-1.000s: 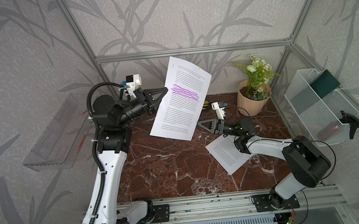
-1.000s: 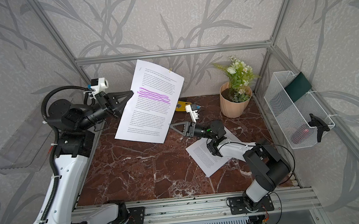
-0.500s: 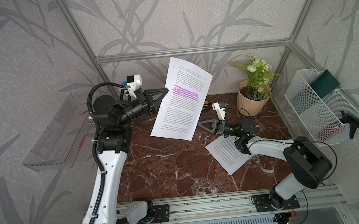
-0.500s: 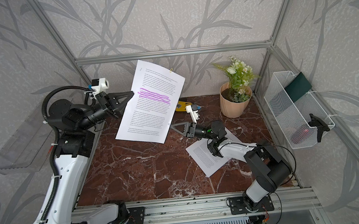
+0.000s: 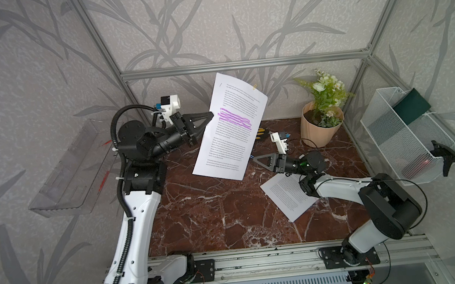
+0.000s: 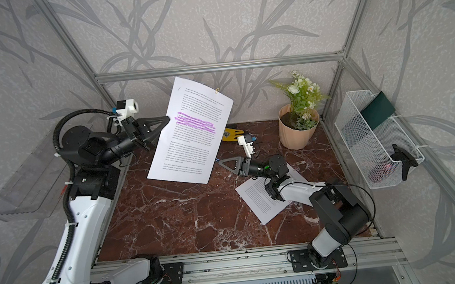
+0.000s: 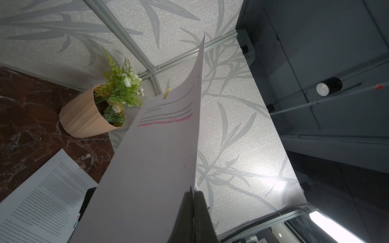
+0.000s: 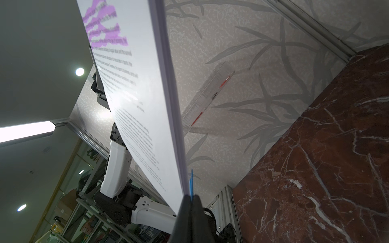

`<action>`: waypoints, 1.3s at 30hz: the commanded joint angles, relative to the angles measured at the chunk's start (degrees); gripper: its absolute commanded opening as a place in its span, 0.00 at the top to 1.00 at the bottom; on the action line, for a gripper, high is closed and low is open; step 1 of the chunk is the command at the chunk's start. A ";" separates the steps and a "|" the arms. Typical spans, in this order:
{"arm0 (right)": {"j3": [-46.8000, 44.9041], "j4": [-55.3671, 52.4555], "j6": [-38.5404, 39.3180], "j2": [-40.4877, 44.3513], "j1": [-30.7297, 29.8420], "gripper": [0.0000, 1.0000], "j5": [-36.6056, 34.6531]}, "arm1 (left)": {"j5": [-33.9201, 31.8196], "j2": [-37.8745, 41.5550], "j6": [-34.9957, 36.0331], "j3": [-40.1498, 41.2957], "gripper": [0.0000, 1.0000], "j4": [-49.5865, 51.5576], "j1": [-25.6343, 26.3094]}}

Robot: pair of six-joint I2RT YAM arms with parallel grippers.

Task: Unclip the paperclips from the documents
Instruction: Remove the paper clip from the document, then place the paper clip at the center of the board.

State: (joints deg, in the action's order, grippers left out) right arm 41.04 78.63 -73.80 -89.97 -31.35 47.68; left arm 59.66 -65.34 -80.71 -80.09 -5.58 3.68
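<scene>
At the lower corner of the raised purple-highlighted white document (image 5: 229,142), the right gripper (image 8: 190,197) pinches a thin blue wire paperclip (image 8: 191,183) end-on; the left gripper (image 5: 210,116) clamps the opposite edge.

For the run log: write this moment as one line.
left gripper: shut on highlighted document | right gripper: shut on blue paperclip | gold paperclip: clipped on

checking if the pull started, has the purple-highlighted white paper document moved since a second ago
No. The purple-highlighted white paper document still tops out just under the silver back frame rail.
</scene>
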 commanded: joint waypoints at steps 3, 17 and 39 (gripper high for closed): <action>-0.42 1.90 -0.03 1.31 0.46 1.00 1.79 | 1.19 0.21 -0.34 -1.77 1.00 -1.48 -0.23; -2.48 -6.52 7.58 -16.39 3.67 1.00 5.15 | 2.41 -0.25 1.22 -2.73 1.00 0.97 -3.74; 23.29 -67.60 42.81 -28.30 0.53 1.00 -19.02 | 1.88 1.71 8.31 1.17 1.00 9.35 -3.69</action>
State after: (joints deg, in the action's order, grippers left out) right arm 62.02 20.14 -35.88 -116.25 -30.06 33.54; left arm 60.36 -65.30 -74.24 -79.31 2.87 0.19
